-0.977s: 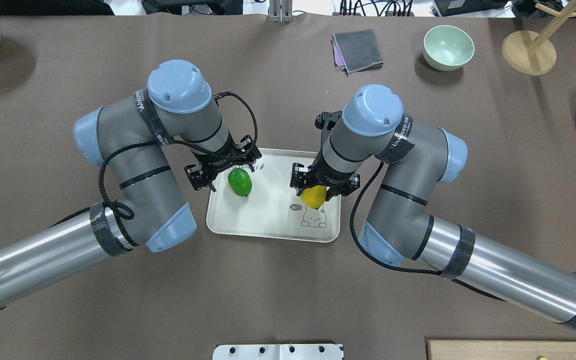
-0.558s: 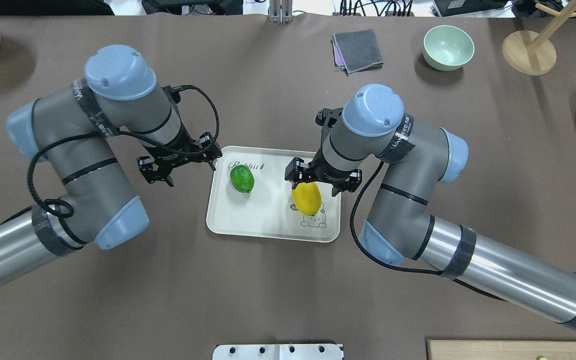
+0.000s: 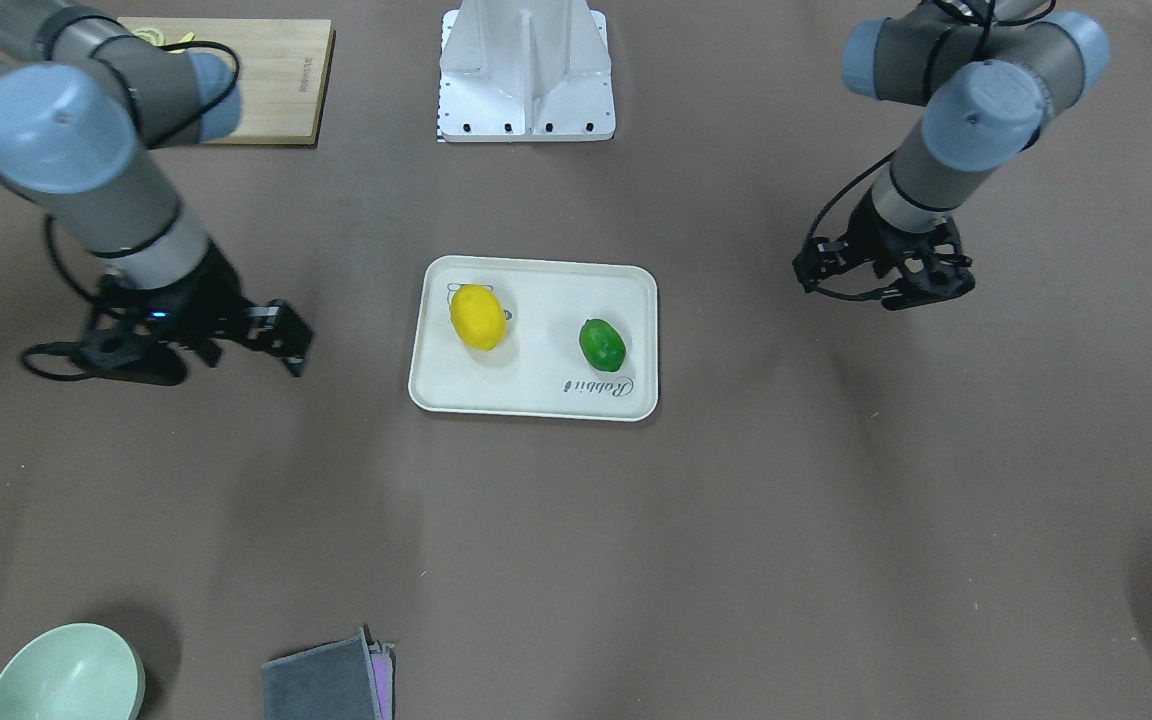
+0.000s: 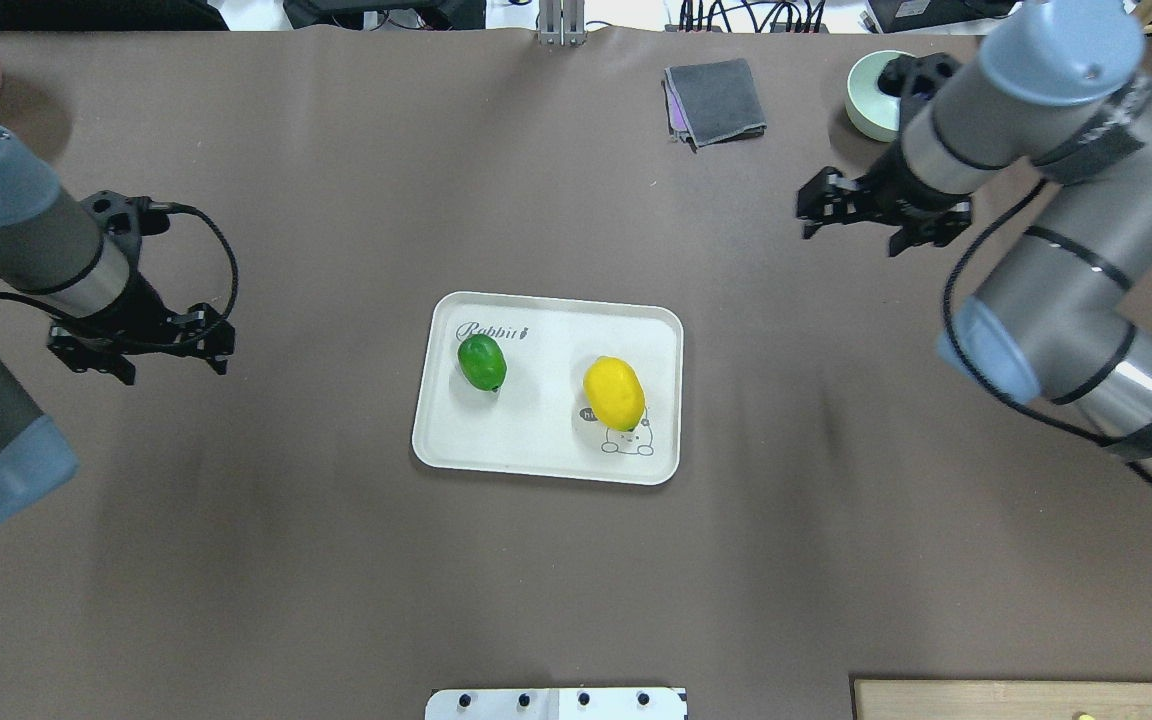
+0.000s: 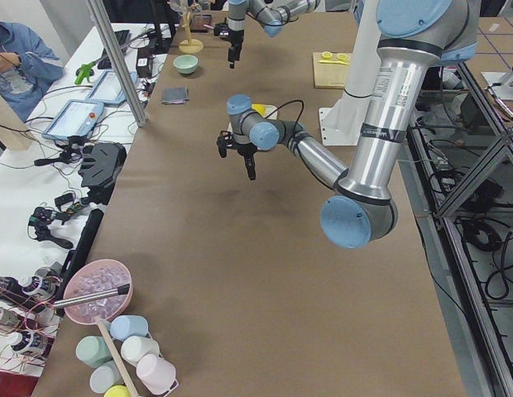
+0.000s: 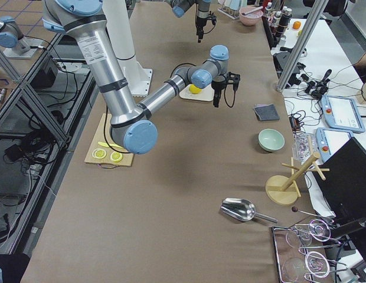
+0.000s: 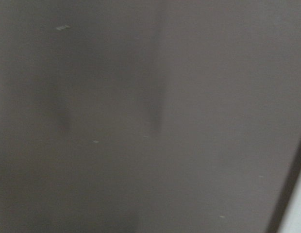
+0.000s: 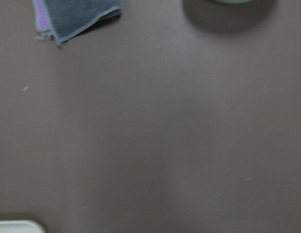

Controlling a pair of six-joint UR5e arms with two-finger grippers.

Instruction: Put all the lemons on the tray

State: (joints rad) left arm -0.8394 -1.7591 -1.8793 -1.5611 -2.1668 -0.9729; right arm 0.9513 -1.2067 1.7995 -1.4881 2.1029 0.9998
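Lemons: both lie on the tray at the centre of the overhead view. The green lemon sits in the tray's upper-left part, just below the "Rabbit" script. The yellow lemon sits in the right part, overlapping the top of the cartoon drawing. The two are apart from each other, and neither touches the rim.

Left gripper: at the left edge of the overhead view, above bare table and well apart from the tray. Fingers spread, nothing between them. Its wrist camera shows blurred brown table cover and a pale edge of the tray at lower right.

Right gripper: upper right of the overhead view, near the pale green bowl, also well apart from the tray. Fingers spread and empty. Its wrist camera shows the grey cloth at upper left and a corner of the tray at lower left.

Step, as judged: placing looks done, with no whole lemon off the tray in any view. The lemon slices on the wooden cutting board are not whole fruit, so I would leave them.

Next move calls for no further grasp, only parking both arms clear without knocking the tray.
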